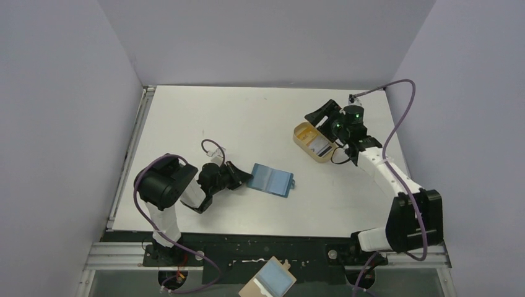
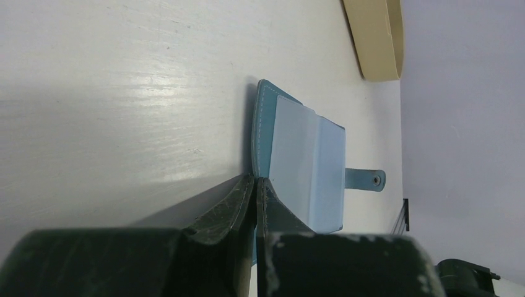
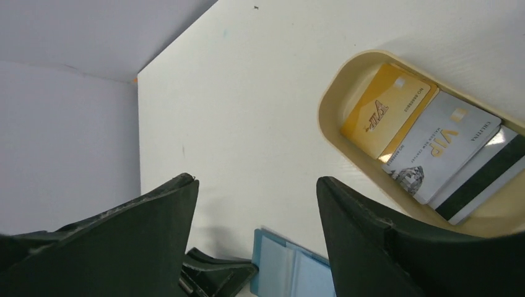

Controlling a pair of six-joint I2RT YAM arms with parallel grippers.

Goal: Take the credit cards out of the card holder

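The teal-blue card holder (image 1: 271, 179) lies open on the table, its lighter blue pockets up and its snap tab (image 2: 365, 179) sticking out; no card shows in it. My left gripper (image 1: 246, 176) is shut on its left edge, with the fingertips (image 2: 247, 185) pinching the cover. Four credit cards lie in the tan oval tray (image 3: 337, 93): two overlapping gold ones (image 3: 384, 111), a grey-white one (image 3: 439, 145) and a white one with a dark stripe (image 3: 480, 182). My right gripper (image 3: 257, 179) is open and empty, above the table next to the tray (image 1: 304, 137).
A tan board with a light-blue rectangle (image 1: 267, 281) lies below the table's front edge, between the arm bases. Grey walls close in the table at the left, back and right. The tray's end shows in the left wrist view (image 2: 374, 37).
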